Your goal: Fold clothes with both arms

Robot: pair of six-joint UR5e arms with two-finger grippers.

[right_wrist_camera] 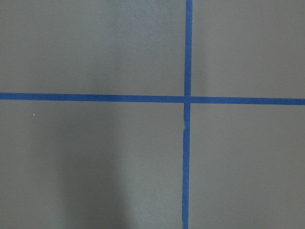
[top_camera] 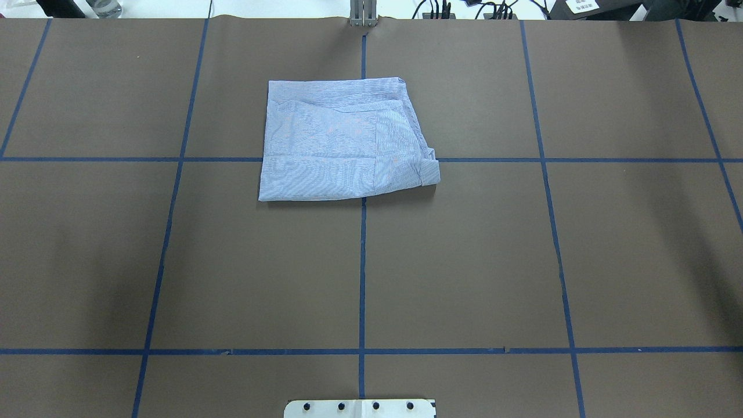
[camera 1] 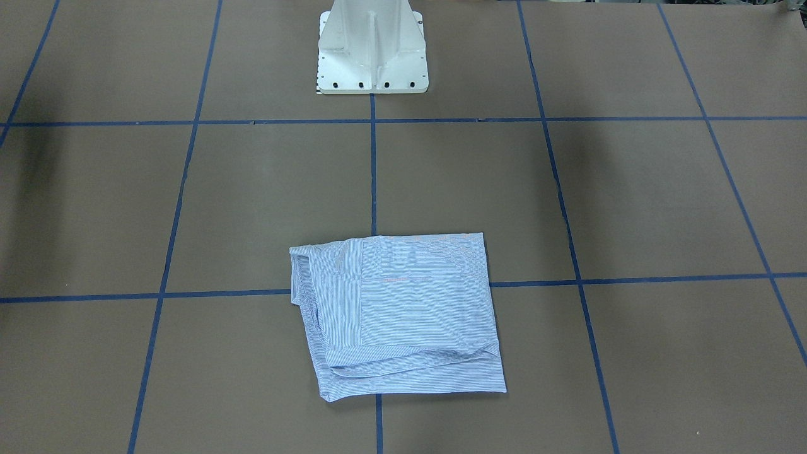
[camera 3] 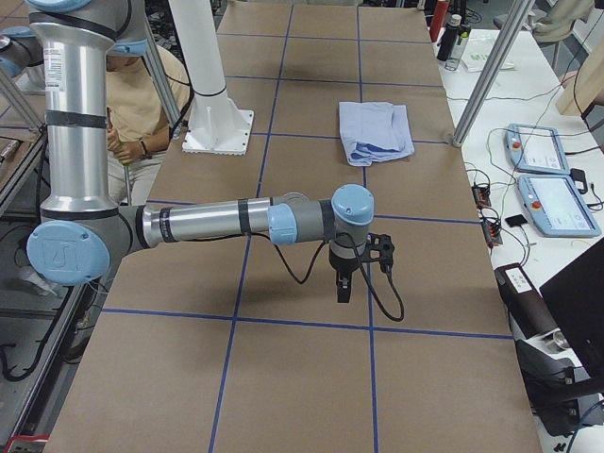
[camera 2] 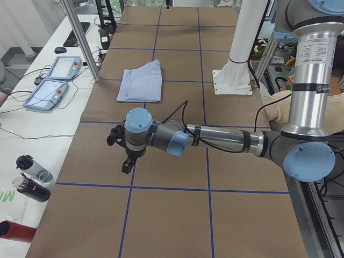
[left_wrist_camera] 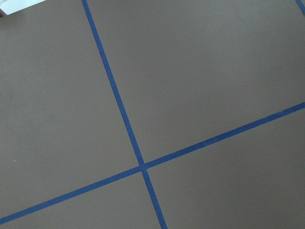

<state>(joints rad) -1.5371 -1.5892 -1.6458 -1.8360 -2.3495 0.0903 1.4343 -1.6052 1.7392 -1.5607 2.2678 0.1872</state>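
The clothes are one light blue-and-white striped shirt (top_camera: 342,139), lying folded into a rough square on the brown table, on the centre tape line at the far side from the robot base. It also shows in the front view (camera 1: 403,315) and both side views (camera 2: 141,81) (camera 3: 376,132). My left gripper (camera 2: 128,164) hangs above the table well short of the shirt, seen only from the left side; I cannot tell its state. My right gripper (camera 3: 343,288) hangs likewise, seen only from the right side; state unclear. Both wrist views show bare table and blue tape, the left one also a corner of the white side bench.
The white pedestal base (camera 1: 372,50) stands at the robot's edge of the table. Blue tape lines (top_camera: 362,273) grid the brown surface. Two teach pendants (camera 2: 54,80) and bottles (camera 2: 32,177) lie on the white side bench. A seated person (camera 3: 132,104) is behind the robot.
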